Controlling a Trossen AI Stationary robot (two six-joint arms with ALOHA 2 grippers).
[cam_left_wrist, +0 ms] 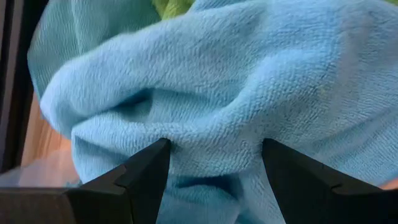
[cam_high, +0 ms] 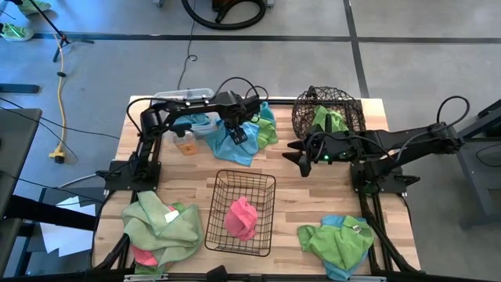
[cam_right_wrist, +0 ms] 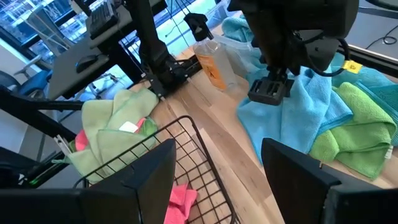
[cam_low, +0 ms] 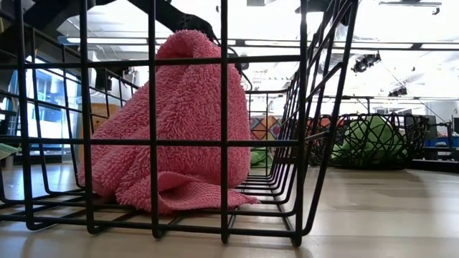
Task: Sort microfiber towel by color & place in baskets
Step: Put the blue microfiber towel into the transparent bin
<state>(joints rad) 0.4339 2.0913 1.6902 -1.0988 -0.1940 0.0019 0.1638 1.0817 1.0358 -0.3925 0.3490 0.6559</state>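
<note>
Left gripper [cam_left_wrist: 214, 163]: jaws spread wide, straddling a raised fold of a light blue towel [cam_left_wrist: 249, 93] with both tips pressed into the pile. Nothing is clamped yet; the stance suits a pinch on that ridge, which would lift this cloth free of its neighbours. In the high view the left gripper [cam_high: 237, 131] stands over the mixed heap [cam_high: 243, 137] of blue and lime green cloths at the far centre of the counter [cam_high: 313, 200], partly spilling over the clear bin [cam_high: 182, 95] at the far left edge.

Right gripper [cam_high: 301, 160]: jaws likewise open and empty, hovering above bare wood just near of the round woven basket [cam_high: 329, 113]. It holds clear of the left arm's working area, in my judgement waiting its turn.

Sorting to date:
- Round woven basket, far right: one lime green towel [cam_high: 329, 121] inside.
- Black wire basket [cam_high: 266, 235], near centre: one pink towel [cam_high: 241, 218] inside, slumped against the basket floor in the low view.
- Clear bin: I cannot tell whether any towel lies properly inside.

Unsorted stock: a green and pink pile [cam_high: 160, 223] at the near left corner, and a green and blue pile [cam_high: 338, 243] at the near right corner.

Assessment: each colour appears assigned one receptacle, blue presumably bound for the clear bin. The bulk of the work remains.
</note>
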